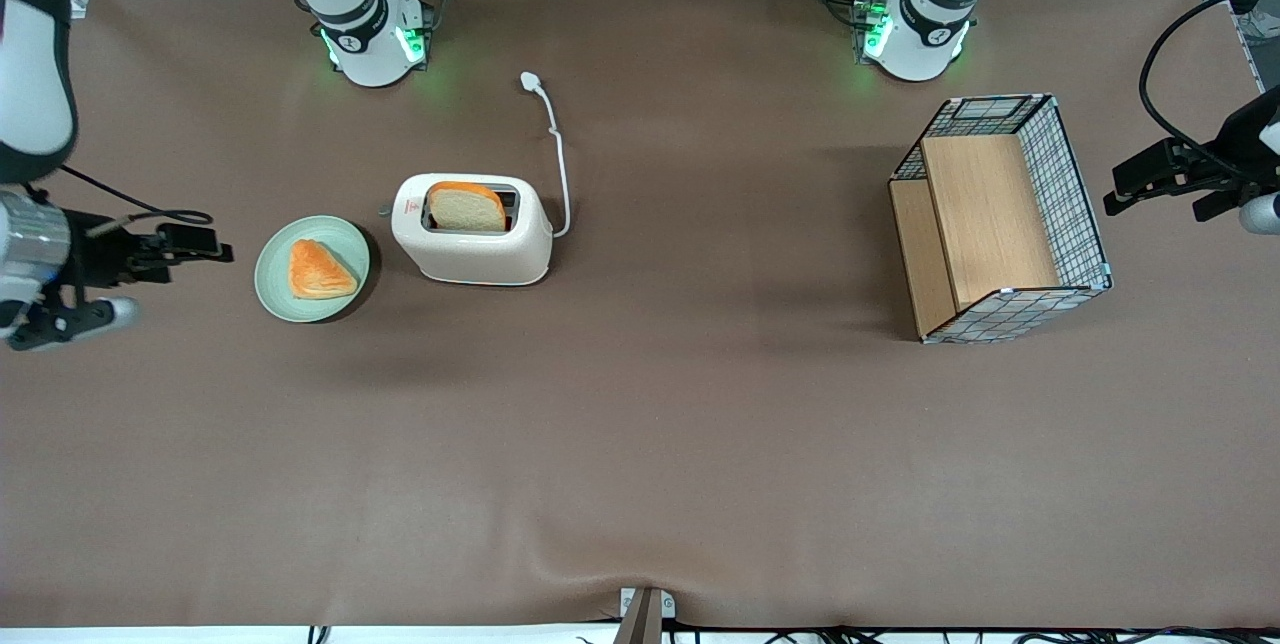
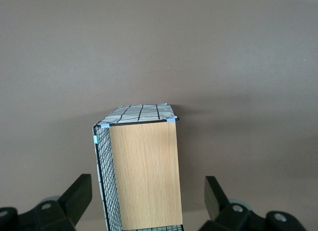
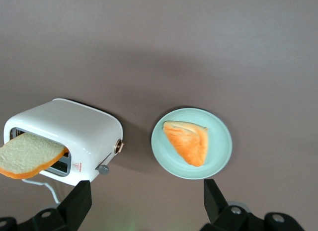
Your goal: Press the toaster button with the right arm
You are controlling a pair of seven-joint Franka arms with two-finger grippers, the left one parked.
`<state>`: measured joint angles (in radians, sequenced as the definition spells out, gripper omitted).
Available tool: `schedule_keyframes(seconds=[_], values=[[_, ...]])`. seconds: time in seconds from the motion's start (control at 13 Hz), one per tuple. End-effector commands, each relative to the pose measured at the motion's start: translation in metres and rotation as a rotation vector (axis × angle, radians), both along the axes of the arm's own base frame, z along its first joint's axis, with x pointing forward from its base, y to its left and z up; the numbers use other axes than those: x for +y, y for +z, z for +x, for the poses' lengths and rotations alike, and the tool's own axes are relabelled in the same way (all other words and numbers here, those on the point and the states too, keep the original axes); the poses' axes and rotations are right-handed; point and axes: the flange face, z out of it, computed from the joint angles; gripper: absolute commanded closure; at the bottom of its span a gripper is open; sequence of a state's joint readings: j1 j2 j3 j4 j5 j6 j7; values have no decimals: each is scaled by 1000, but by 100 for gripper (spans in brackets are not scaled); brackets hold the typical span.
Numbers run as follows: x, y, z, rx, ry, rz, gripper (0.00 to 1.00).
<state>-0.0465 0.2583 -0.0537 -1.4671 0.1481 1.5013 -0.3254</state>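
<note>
Black gripper point(image 1: 205, 242) spread apart, hovering beside plate point(image 1: 270, 274), clear of toaster point(image 1: 470, 249) and button point(image 3: 103, 169)

Lighting bright, even, diffuse from above. Soft faint shadows: beside toaster point(image 1: 472, 229), under plate point(image 1: 312, 268), beside basket point(image 1: 1001, 217) on brown table point(image 1: 640, 444). Green glow around arm bases. No harsh glare; mild sheen on toaster top. Gripper point(image 3: 146, 203) fingers dark, slightly soft up close. Wrist views sharp at centre.
</note>
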Motion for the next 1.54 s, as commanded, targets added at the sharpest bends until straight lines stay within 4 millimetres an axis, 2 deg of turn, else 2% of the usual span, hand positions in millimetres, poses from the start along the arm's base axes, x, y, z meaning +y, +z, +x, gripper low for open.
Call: schedule_keyframes(seconds=[0.0, 0.15, 0.38, 0.54, 0.62, 0.92, 1.15, 1.46], values=[[-7, 52, -16, -69, -11, -84, 0], [-10, 78, -32, -80, -60, -103, 0], [-7, 97, -56, -53, -133, -116, 0], [3, 114, -82, -71, -151, -119, 0], [4, 120, -87, -71, -181, -127, 0], [-7, 124, -89, -65, -257, -152, 0], [-6, 127, -87, -73, -324, -177, 0], [-3, 129, -87, -85, -328, -203, 0]])
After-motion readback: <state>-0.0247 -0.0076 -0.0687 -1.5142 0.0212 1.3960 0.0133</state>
